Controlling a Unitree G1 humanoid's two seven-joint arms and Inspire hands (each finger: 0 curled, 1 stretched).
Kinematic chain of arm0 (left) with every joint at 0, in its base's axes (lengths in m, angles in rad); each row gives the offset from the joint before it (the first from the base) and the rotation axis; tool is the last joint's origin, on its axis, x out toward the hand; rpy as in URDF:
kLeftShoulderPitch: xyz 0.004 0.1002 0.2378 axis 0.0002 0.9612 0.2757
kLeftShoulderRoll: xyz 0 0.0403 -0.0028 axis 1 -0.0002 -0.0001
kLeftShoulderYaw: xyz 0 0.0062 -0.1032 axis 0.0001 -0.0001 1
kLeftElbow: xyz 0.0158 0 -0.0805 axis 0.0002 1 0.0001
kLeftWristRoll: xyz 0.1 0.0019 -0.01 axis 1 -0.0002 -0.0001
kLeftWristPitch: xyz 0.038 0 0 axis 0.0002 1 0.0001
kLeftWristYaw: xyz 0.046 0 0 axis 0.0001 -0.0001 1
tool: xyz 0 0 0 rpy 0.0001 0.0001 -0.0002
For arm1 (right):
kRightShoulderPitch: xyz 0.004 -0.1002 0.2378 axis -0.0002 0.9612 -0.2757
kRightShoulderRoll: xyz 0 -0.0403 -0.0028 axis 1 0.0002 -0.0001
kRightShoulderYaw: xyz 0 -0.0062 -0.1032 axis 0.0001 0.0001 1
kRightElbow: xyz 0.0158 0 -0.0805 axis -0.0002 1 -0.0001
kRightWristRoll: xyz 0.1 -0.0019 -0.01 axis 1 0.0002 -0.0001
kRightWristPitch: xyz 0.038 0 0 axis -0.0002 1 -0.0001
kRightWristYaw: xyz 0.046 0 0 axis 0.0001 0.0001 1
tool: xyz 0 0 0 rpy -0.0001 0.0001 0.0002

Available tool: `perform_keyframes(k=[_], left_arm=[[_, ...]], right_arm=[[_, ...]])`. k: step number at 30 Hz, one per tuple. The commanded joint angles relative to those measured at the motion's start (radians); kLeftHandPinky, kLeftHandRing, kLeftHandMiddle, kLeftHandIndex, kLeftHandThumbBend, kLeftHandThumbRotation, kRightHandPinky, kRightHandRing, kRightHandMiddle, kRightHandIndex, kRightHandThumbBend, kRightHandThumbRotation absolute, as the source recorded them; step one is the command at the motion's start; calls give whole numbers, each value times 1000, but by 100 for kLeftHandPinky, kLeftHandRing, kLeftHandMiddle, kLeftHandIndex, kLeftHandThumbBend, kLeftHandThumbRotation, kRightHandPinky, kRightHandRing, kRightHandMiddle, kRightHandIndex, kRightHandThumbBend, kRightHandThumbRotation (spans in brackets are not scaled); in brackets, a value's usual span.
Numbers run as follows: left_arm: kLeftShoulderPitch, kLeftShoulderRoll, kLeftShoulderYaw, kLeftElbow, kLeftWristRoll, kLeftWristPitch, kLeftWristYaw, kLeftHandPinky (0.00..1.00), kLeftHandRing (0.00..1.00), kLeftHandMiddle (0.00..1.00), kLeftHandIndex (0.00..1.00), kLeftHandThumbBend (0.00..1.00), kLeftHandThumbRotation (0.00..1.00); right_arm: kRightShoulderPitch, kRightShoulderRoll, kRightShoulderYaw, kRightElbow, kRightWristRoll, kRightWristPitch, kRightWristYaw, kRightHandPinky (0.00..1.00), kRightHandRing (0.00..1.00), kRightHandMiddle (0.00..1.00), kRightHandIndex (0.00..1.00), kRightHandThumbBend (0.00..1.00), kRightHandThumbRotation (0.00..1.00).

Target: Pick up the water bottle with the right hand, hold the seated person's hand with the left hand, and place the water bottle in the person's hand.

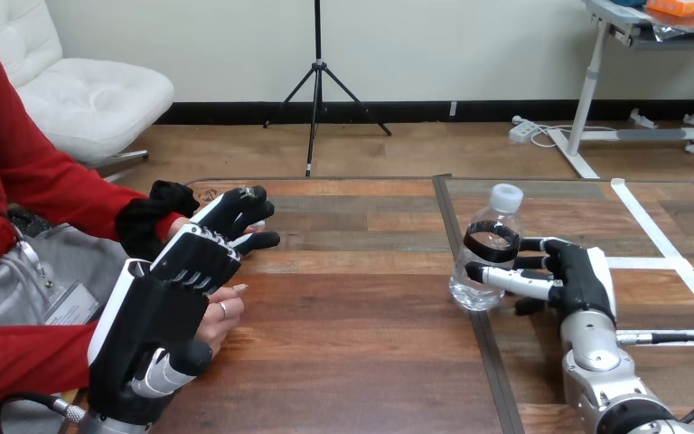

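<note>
A clear water bottle (pixel 488 258) with a white cap stands upright on the table right of the middle. My right hand (pixel 583 276) reaches in from the lower right, with its fingers and thumb curled round the bottle's middle. At the left, my left hand (pixel 158 312) lies over the person's hand (pixel 221 316), back up, its fingers stretched out past the person's black cuff (pixel 149 217). My palm hides most of the person's hand. Its fingers stick out beneath my palm's right edge, and my thumb sits just below them. I see no curl round it.
A dark seam (pixel 470 298) runs down the wooden table just beside the bottle. White tape lines (pixel 651 226) mark a rectangle on the table's right part. The person's other red sleeve (pixel 18 357) rests along the lower left edge.
</note>
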Motion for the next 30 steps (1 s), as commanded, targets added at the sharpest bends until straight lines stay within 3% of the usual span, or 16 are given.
perform_keyframes(k=[1, 16, 25, 30], left_arm=[[-35, 1, 2, -39, -9, 7, -6, 80, 89, 90, 87, 100, 72], [-48, -4, 6, -23, -18, 2, -33, 80, 89, 91, 87, 100, 71], [-49, -6, 4, -11, 15, -13, -7, 80, 89, 90, 87, 100, 73], [-61, -16, 9, -3, 0, -28, -24, 79, 89, 91, 87, 100, 73]], right_arm=[[-45, 13, -22, -3, 17, -12, 10, 29, 37, 49, 55, 90, 0], [-34, 5, -38, -6, 27, -25, 31, 28, 34, 43, 51, 89, 0], [-30, 1, -47, -9, 31, -33, 43, 27, 33, 42, 49, 88, 0], [-26, -1, -48, -12, 31, -46, 47, 27, 33, 43, 48, 88, 0]])
